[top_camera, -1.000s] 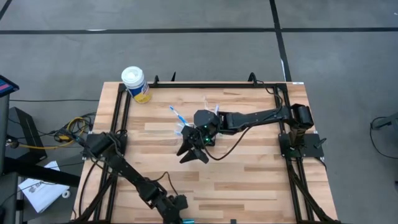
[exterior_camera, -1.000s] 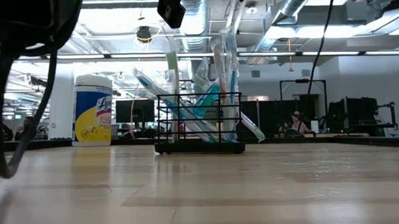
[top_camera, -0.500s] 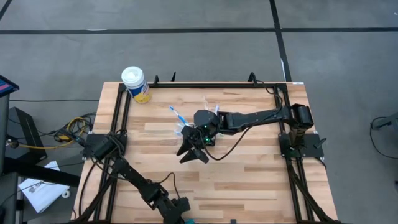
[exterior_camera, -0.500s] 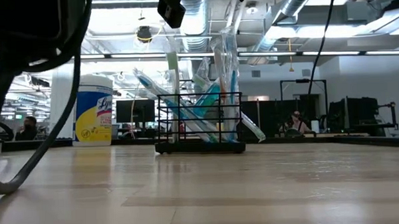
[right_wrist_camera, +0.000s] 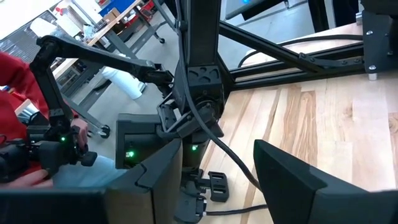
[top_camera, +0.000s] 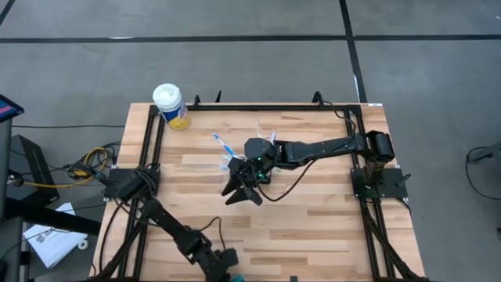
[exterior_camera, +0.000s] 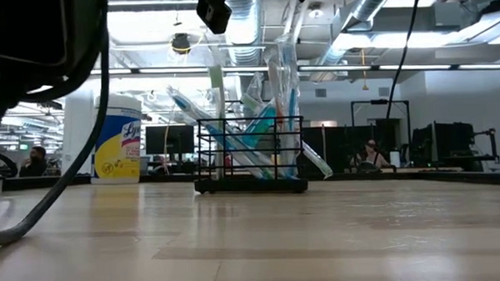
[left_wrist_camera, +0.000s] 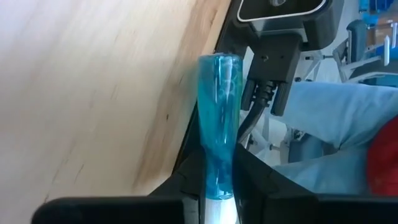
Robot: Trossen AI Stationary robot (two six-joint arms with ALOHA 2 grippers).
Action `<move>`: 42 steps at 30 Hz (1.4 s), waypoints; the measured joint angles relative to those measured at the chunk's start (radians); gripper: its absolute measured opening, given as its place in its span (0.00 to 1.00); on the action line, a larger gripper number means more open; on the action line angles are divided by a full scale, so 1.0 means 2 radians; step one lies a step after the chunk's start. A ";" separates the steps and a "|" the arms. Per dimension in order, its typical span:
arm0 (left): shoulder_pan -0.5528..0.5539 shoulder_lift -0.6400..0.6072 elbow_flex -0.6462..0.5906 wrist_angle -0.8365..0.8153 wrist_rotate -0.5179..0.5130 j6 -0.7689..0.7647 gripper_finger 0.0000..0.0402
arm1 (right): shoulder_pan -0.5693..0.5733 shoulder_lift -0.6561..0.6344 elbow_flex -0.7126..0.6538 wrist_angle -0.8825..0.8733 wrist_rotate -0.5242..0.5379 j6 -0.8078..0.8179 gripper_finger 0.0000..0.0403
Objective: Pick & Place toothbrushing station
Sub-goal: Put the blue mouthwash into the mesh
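Left gripper (left_wrist_camera: 217, 202) newly clamped on blue toothbrush (left_wrist_camera: 218, 124)

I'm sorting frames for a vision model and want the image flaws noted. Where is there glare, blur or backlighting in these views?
Low view: bright ceiling lights backlight the basket, and the near cable is a soft dark blur. Left wrist view: the blue handle between the left gripper's fingers is sharp enough, but the tabletop and room behind are smeared. High view: even light, faint shadows.
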 joint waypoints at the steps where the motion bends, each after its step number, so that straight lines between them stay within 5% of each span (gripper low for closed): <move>1: 0.000 -0.003 -0.002 0.000 -0.007 0.000 0.09 | 0.000 0.000 0.000 0.000 0.000 0.000 0.47; 8: 0.029 -0.067 -0.050 -0.036 -0.062 0.008 0.09 | 0.004 0.000 0.000 0.000 -0.003 0.006 0.47; 22: 0.147 -0.299 -0.164 -0.139 -0.157 0.090 0.09 | -0.003 0.001 0.016 0.027 -0.023 0.013 0.47; 32: 0.246 -0.388 -0.168 -0.212 -0.161 0.188 0.09 | -0.017 0.000 0.053 0.021 -0.028 0.013 0.47; 42: 0.253 -0.435 -0.168 -0.209 -0.161 0.201 0.09 | -0.025 0.000 0.053 0.014 -0.041 0.013 0.47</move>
